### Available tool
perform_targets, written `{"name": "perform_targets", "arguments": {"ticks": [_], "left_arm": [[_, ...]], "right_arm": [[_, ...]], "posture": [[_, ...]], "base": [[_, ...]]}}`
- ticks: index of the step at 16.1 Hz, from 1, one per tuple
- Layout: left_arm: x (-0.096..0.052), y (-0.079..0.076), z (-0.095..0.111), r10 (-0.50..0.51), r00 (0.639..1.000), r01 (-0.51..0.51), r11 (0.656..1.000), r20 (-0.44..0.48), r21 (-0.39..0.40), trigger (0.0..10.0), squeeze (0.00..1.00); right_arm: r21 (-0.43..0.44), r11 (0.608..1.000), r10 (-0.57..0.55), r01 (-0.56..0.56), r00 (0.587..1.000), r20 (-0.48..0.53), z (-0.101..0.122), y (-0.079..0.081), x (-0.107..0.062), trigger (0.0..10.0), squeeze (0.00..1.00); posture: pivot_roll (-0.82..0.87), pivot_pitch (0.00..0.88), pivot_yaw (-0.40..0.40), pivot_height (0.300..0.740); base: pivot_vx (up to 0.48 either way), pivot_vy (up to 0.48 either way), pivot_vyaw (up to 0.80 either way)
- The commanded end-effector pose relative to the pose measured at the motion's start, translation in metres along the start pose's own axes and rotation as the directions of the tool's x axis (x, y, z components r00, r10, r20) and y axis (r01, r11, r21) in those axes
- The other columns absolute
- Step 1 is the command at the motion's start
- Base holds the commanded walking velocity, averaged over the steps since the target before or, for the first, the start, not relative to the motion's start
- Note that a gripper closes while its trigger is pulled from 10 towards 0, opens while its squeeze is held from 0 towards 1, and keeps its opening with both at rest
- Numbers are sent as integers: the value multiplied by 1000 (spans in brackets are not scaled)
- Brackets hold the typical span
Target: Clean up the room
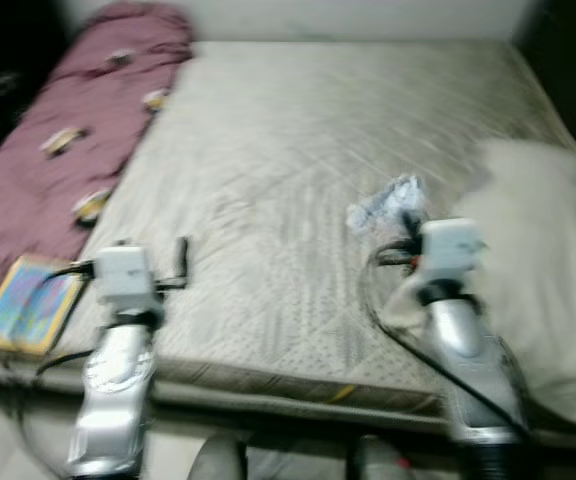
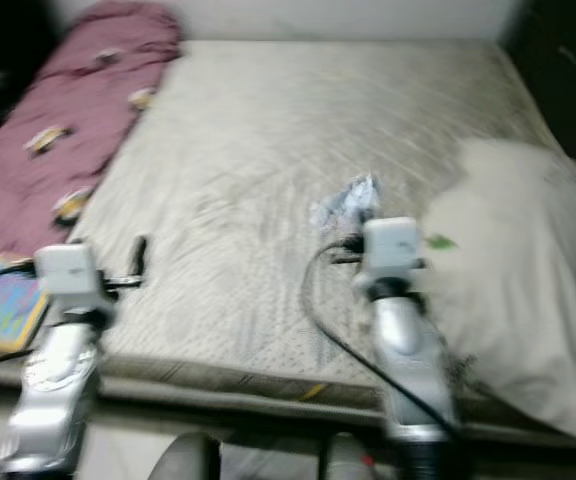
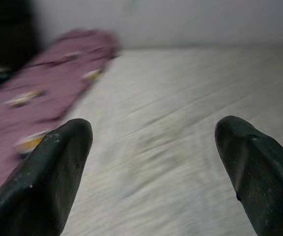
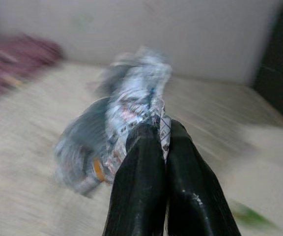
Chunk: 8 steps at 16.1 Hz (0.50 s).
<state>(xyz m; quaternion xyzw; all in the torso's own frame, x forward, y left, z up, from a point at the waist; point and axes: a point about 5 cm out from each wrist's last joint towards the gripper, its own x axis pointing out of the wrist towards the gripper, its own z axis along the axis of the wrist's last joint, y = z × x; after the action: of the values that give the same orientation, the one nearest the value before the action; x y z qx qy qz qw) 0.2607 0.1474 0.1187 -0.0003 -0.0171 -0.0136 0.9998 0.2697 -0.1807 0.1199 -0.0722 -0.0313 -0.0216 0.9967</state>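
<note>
Right now my right gripper (image 4: 156, 135) is pinched tight on a crumpled wrapper (image 1: 388, 203), holding it high above the middle of the mattress (image 1: 298, 150). My left gripper (image 3: 154, 142) hangs with its fingers spread wide over the mattress's near left part. A maroon blanket (image 1: 58, 150) lies along the mattress's left edge, a cream pillow (image 1: 548, 260) on its right, a colourful book (image 1: 28, 305) at its near left corner.

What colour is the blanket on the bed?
The blanket is dusty pink-maroon with small yellowish patches, clearest in the left eye view.
</note>
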Motion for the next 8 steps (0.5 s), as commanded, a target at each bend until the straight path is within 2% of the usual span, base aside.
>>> {"name": "perform_targets", "arguments": {"ticks": [1, 8], "left_arm": [[-5, 14, -4, 34, 999, -34, 999, -19, 27, 10000, 0], [-4, 12, -5, 29, 999, -29, 999, -24, 22, 10000, 0]], "right_arm": [[33, 999, 27, -28, 999, 29, 7, 12, 5, 10000, 0], [29, 999, 34, -35, 999, 19, 4, 13, 4, 10000, 0]], "posture": [[-48, 0, 40, 740], [-46, 0, 33, 740]], "base": [[0, 0, 0], [0, 0, 0]]}}
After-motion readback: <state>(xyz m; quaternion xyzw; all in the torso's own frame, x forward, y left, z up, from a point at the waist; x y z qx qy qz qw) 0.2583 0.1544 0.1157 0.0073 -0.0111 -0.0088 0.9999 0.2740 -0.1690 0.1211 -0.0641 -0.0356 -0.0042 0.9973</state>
